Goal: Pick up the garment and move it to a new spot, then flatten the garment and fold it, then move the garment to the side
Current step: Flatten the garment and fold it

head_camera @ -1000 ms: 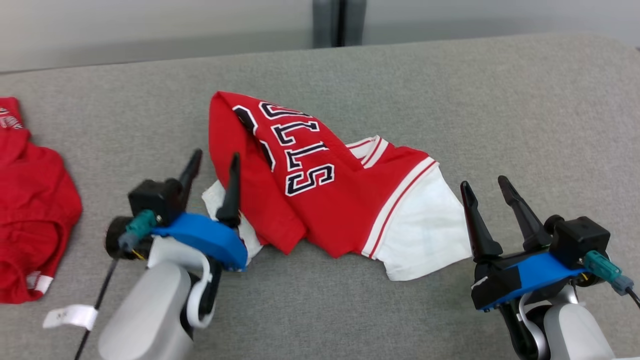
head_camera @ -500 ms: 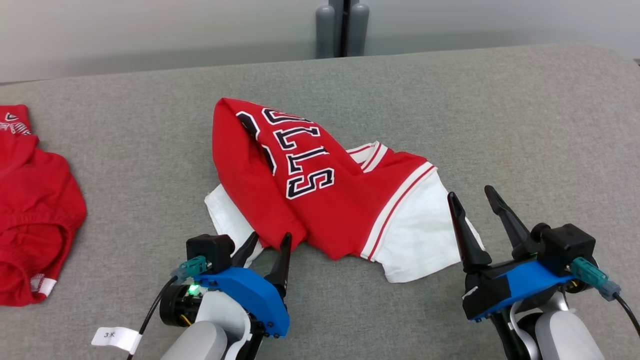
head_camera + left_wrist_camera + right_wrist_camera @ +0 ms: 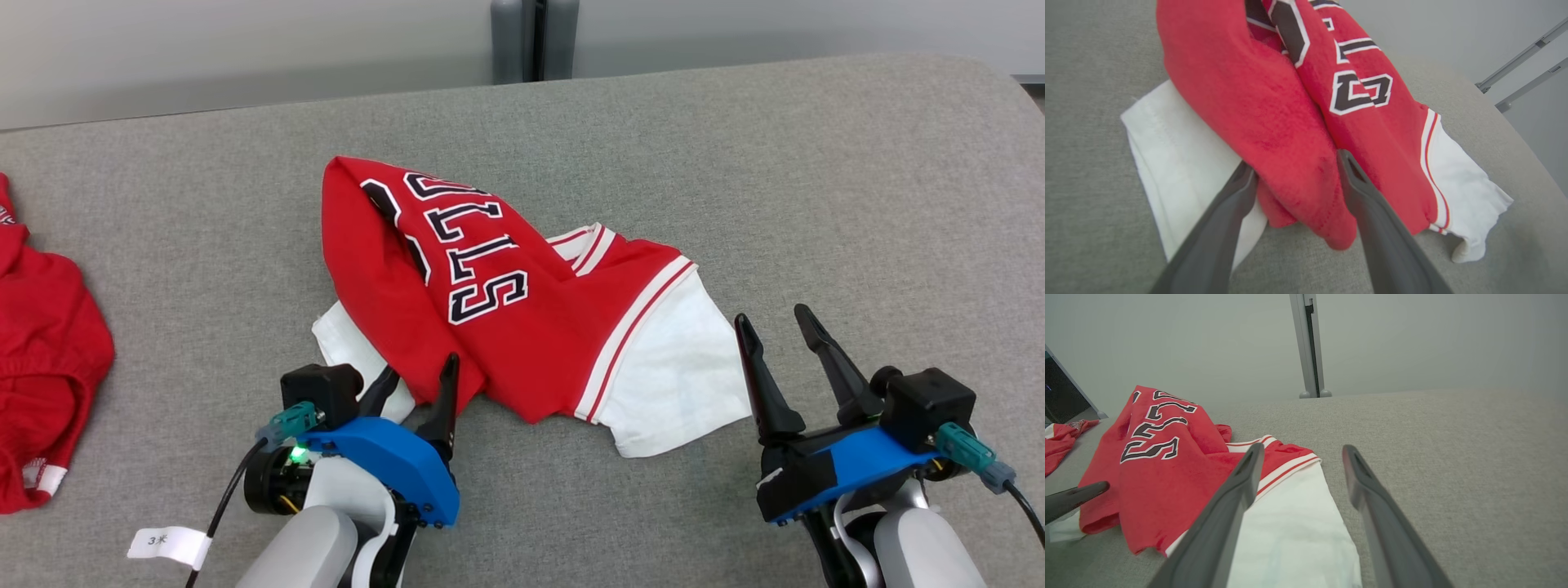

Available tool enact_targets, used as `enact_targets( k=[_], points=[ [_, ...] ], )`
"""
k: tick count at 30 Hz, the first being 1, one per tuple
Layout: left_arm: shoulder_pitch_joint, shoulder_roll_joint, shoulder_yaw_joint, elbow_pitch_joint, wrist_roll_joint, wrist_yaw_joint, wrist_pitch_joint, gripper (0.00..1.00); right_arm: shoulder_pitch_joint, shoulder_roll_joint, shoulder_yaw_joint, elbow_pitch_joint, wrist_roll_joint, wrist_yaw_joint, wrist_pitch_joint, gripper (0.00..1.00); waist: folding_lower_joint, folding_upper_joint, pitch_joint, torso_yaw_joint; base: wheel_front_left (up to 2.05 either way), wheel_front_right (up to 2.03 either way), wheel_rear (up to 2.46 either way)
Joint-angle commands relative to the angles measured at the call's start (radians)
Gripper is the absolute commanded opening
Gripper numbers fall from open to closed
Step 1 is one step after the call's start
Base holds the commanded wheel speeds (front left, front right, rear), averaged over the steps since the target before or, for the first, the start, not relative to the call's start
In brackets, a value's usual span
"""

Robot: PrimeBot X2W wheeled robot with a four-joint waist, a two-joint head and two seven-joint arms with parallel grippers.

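Grey counter [image 3: 735, 163], one crumpled red-and-white garment [image 3: 490, 327] to sort out.
Left claw [image 3: 420, 369] is spread wide, straddling the thick red fold at the garment's near edge, nothing pinched yet. Fabric looks soft, light and floppy, so I'd grab that bunched fold. Right claw [image 3: 770, 317] gapes too, just right of the white sleeve.

Premises consistent with a robotics test lab. Evidence: a grey fabric-covered desk [image 3: 816, 204] against a bare pale wall [image 3: 245, 57], a grey metal post [image 3: 559, 37], and a paper tag [image 3: 163, 545] on a cable.
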State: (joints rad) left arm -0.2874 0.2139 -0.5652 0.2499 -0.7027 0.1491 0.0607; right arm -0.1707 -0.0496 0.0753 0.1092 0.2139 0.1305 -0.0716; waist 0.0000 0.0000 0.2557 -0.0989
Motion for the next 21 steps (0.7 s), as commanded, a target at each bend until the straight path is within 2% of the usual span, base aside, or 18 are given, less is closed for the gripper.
enact_targets(
  k=[1,4,5,6,10,14,18,21],
  points=[
    [-0.018,0.007,0.005,-0.006,0.000,0.001,0.000,1.00,-0.004,-0.002,0.000,0.004,0.004,0.001,-0.005,1.00,0.0000,0.0000,0.000,0.000,0.00,0.00,0.00],
    [-0.033,0.019,0.004,-0.013,0.013,0.001,-0.005,0.99,-0.010,-0.002,0.001,0.006,0.007,0.001,-0.006,1.00,0.0000,0.0000,0.001,-0.002,0.00,0.00,0.00],
    [-0.035,0.018,0.003,-0.016,0.012,-0.003,-0.008,0.24,-0.010,-0.002,0.001,0.006,0.006,0.001,-0.007,1.00,0.0000,0.0000,0.002,-0.002,0.00,0.00,0.00],
    [-0.035,0.019,0.002,-0.016,0.013,-0.008,-0.009,0.00,-0.010,-0.002,-0.001,0.006,0.006,0.001,-0.007,1.00,0.0000,0.0000,0.003,-0.002,0.00,0.00,0.00],
    [-0.045,0.029,-0.007,-0.019,0.016,-0.019,-0.002,0.00,-0.008,-0.001,-0.004,0.009,0.006,0.001,-0.009,1.00,0.0000,0.0000,0.004,0.000,0.00,0.00,0.00],
    [-0.053,0.069,0.030,-0.059,0.030,0.018,-0.015,0.00,-0.011,-0.002,-0.006,0.008,0.013,0.001,-0.010,1.00,0.0000,0.0000,0.010,0.002,0.00,0.00,0.00],
    [-0.067,0.169,0.084,-0.110,0.051,0.055,0.013,0.00,-0.021,-0.002,-0.003,0.007,0.017,0.001,-0.014,1.00,0.0000,0.0000,0.026,-0.003,0.00,0.00,0.00],
    [-0.107,0.262,0.112,-0.127,0.067,0.040,0.062,0.00,-0.033,-0.002,0.001,0.010,0.020,0.001,-0.019,1.00,0.0000,0.0000,0.040,-0.011,0.00,0.00,0.00]
  ],
)
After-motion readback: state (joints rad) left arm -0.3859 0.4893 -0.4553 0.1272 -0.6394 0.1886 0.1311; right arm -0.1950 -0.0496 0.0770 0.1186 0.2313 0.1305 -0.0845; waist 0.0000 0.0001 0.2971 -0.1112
